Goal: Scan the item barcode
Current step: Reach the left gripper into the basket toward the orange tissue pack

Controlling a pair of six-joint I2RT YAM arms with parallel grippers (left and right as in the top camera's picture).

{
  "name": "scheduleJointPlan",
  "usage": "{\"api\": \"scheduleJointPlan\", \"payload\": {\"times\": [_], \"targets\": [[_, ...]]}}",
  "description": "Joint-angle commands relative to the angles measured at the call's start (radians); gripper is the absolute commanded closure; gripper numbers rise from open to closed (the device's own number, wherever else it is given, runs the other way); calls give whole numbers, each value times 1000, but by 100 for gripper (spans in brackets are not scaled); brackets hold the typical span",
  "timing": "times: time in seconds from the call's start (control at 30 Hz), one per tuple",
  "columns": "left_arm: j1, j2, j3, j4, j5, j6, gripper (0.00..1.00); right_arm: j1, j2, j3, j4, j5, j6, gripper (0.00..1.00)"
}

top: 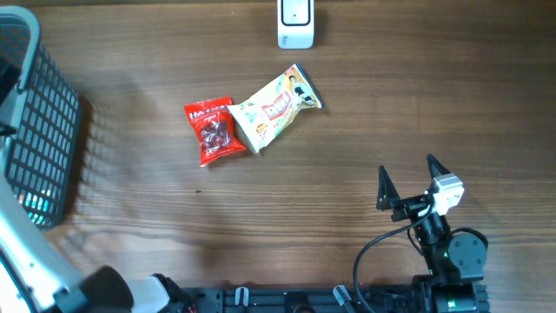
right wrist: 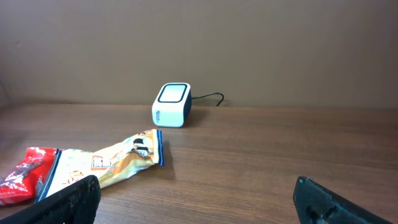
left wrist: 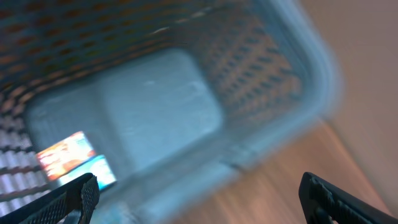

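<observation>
Two snack packets lie mid-table: a red one (top: 213,130) and a yellow one (top: 276,108) touching its right side. The white barcode scanner (top: 295,22) stands at the far edge. My right gripper (top: 407,167) hovers open and empty at the near right. Its wrist view shows the scanner (right wrist: 171,104) ahead, and the yellow packet (right wrist: 106,165) and red packet (right wrist: 22,177) to the left of the gripper (right wrist: 198,186). My left gripper (left wrist: 199,186) is open and empty over the basket (left wrist: 298,74). An orange-and-blue packet (left wrist: 68,158) lies on the basket's floor.
The grey mesh basket (top: 39,130) stands at the table's left edge, with the left arm's white link (top: 26,252) beside it. A cable runs from the scanner along the back wall (right wrist: 208,98). The left wrist view is blurred.
</observation>
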Motion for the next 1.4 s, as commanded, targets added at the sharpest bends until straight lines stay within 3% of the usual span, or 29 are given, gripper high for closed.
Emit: {"api": "scheduleJointPlan", "payload": {"times": [0.0, 0.27, 0.7, 1.13, 1.37], "targets": [[108, 93, -2, -6, -20, -42, 0, 3, -7, -1, 5, 13, -6, 0], [229, 252, -2, -39, -21, -42, 0, 3, -7, -1, 5, 13, -6, 0], [283, 500, -2, -146, -29, -38, 0, 3, -7, -1, 5, 13, -6, 0], [323, 583, -13, -145, -32, -36, 0, 3, -7, -1, 5, 13, -6, 0], [349, 583, -113, -52, -32, -34, 0, 3, -7, -1, 5, 13, -6, 0]]}}
